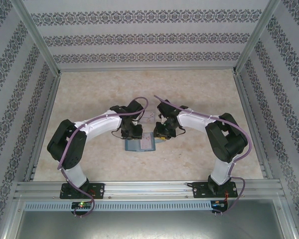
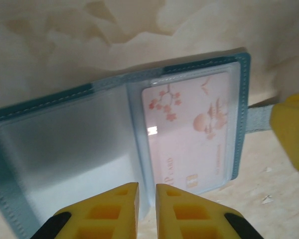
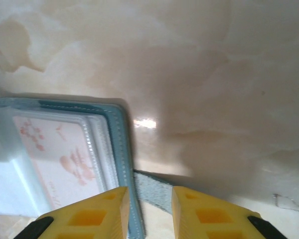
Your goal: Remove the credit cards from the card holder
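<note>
Where your two arms are bolted at the near edge of the table [image 1: 89,94], they bow outward and then curl in, so both pincers meet over the middle of the marbled top. Your left pincer [image 2: 147,209] has its yellow fingers drawn almost together, with only a slim gap between them. It sits over the open card holder [image 2: 40,102], right on the fold. The edge of a clear sleeve [image 2: 79,149] runs into that gap, but you cannot tell whether it is actually pinched. Your right pincer [image 3: 149,214] stands a little wider at the holder's right edge, with the strap tab [image 3: 154,191] lying between its fingers. Whether they squeeze the tab you cannot tell either. The holder lies flat and spread open on the table, teal rim outward. Inside its right-hand sleeve sits a pale credit card [image 2: 189,134] with pinkish blossom marks. Just beyond the pincers, a loose pale card [image 1: 148,117] lies flat on the table, apart from the holder. Farther back, patterned walls [image 1: 139,37] close the table in.
</note>
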